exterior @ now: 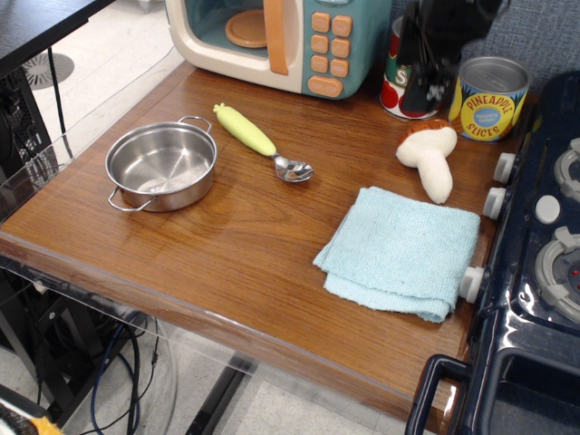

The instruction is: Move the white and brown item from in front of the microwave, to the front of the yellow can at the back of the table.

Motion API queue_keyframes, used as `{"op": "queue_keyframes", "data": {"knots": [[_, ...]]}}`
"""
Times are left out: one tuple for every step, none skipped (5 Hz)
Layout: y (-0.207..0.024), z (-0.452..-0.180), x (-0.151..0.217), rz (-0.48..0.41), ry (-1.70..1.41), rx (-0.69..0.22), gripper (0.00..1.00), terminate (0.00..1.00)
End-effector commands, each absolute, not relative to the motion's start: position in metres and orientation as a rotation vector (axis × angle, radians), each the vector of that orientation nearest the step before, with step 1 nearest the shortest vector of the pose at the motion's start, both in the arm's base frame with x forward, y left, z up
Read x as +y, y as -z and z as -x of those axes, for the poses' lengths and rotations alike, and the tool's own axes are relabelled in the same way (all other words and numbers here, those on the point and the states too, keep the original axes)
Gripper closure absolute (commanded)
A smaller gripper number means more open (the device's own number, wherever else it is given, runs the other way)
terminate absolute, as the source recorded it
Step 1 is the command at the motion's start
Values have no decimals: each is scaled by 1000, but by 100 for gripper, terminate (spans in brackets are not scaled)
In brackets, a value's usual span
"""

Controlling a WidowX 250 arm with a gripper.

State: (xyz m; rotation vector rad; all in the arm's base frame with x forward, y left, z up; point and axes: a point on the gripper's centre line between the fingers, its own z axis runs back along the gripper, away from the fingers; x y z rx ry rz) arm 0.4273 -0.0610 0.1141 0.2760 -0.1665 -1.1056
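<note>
The white and brown toy mushroom [430, 154] lies on its side on the wood-grain table [227, 245], just in front and to the left of the yellow Pineapple Slices can [489, 98]. Its brown cap points toward the cans. My black gripper [426, 93] hangs above and behind the mushroom, apart from it. Its jaws look open and empty, though it is dark and blurred. The gripper partly covers the red Tomato Sauce can [400, 86]. The toy microwave [281, 41] stands at the back left.
A steel pot [161, 166] sits at the left. A yellow-handled spoon [258, 140] lies in front of the microwave. A folded light-blue cloth [399, 249] lies in front of the mushroom. A dark blue toy stove [544, 272] borders the right edge.
</note>
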Motion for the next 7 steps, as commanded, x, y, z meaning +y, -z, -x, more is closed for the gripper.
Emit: {"op": "queue_keyframes", "data": {"knots": [[-153,-409,-52,-318,1091,-288,0,0],[-153,-409,-52,-318,1091,-288,0,0],[-153,-409,-52,-318,1091,-288,0,0],[-153,-409,-52,-318,1091,-288,0,0],[-153,-409,-52,-318,1091,-288,0,0],[-153,-409,-52,-318,1091,-288,0,0],[-153,-409,-52,-318,1091,-288,0,100]]}}
